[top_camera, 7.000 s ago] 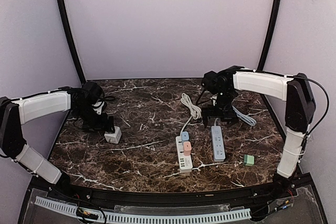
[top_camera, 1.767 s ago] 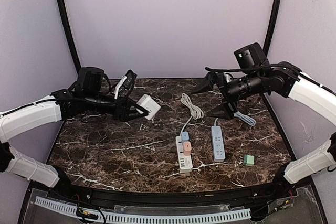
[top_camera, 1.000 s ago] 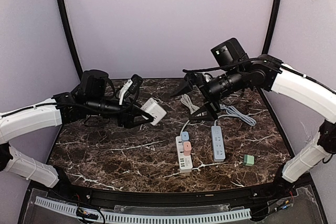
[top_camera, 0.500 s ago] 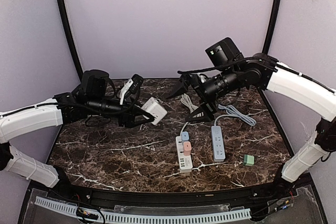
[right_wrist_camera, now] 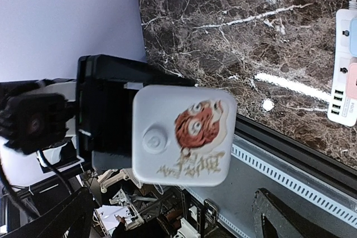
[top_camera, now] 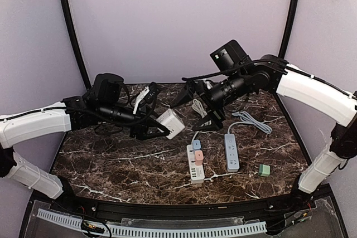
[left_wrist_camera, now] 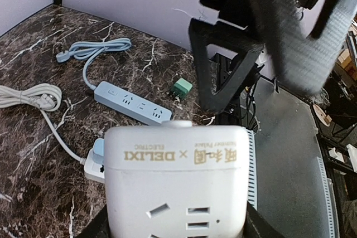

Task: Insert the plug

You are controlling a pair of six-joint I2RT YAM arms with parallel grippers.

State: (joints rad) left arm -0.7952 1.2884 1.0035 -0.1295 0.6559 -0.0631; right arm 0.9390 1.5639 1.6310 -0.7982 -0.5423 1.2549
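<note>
My left gripper (top_camera: 162, 127) is shut on the plug, a white cube (top_camera: 172, 123), and holds it in the air above the table's middle left. The left wrist view shows the cube (left_wrist_camera: 175, 176) with gold lettering and socket slots, and my left gripper (left_wrist_camera: 175, 228) clamps its sides. My right gripper (top_camera: 194, 108) hangs open just right of the cube, not touching. In the right wrist view the cube's face (right_wrist_camera: 184, 136) bears an orange tiger picture and a round button, ahead of the open fingers of my right gripper (right_wrist_camera: 173, 221).
On the marble table (top_camera: 111, 165) lie a white power strip (top_camera: 195, 163) with a blue and a pink plug in it, a blue-grey power strip (top_camera: 231, 152) with its cord, a coiled white cord (top_camera: 202, 112) and a small green block (top_camera: 264, 169).
The left arm has carried the white cube to the right and up. The right arm has swung left toward it, with its jaws still wide.
</note>
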